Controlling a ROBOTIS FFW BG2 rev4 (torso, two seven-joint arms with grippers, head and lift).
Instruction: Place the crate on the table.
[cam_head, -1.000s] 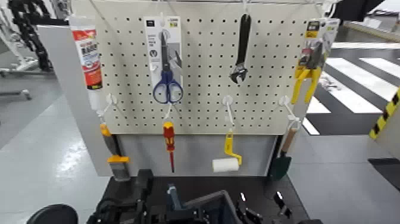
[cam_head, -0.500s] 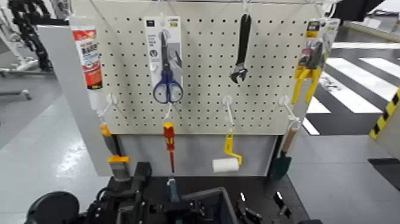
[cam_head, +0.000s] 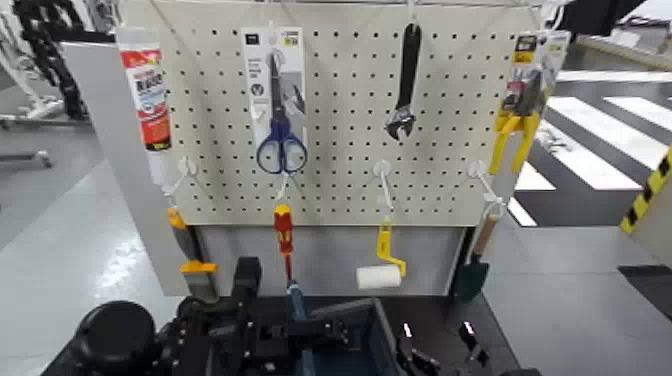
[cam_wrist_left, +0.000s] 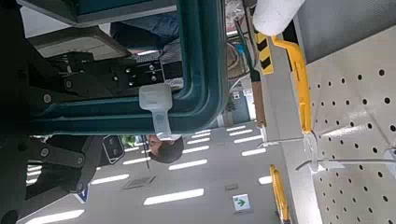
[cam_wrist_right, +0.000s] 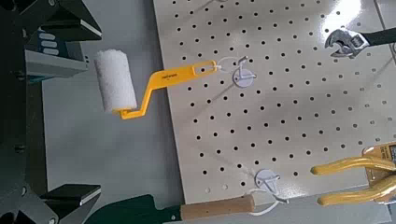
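The dark slate-blue crate (cam_head: 352, 336) hangs just above the black table (cam_head: 452, 318) at the bottom of the head view. Its blue-grey bar handle (cam_head: 294, 302) stands up. My left gripper (cam_head: 262, 326) is shut on that handle, which fills the left wrist view (cam_wrist_left: 203, 65) with a white zip tie (cam_wrist_left: 157, 107) on it. My right gripper (cam_head: 430, 360) sits low beside the crate's right side. In the right wrist view (cam_wrist_right: 65, 117) it is open and empty, facing the cream pegboard (cam_wrist_right: 280, 103).
Tools hang on the pegboard (cam_head: 340, 110) behind the table: scissors (cam_head: 280, 140), a wrench (cam_head: 405, 85), yellow pliers (cam_head: 515, 130), a screwdriver (cam_head: 285, 240), a paint roller (cam_head: 380, 275), a scraper (cam_head: 195, 270) and a trowel (cam_head: 475, 265). Grey side panels flank it.
My left arm has moved forward with the crate's handle in its grip. The crate has come forward with it. The right gripper has stayed put.
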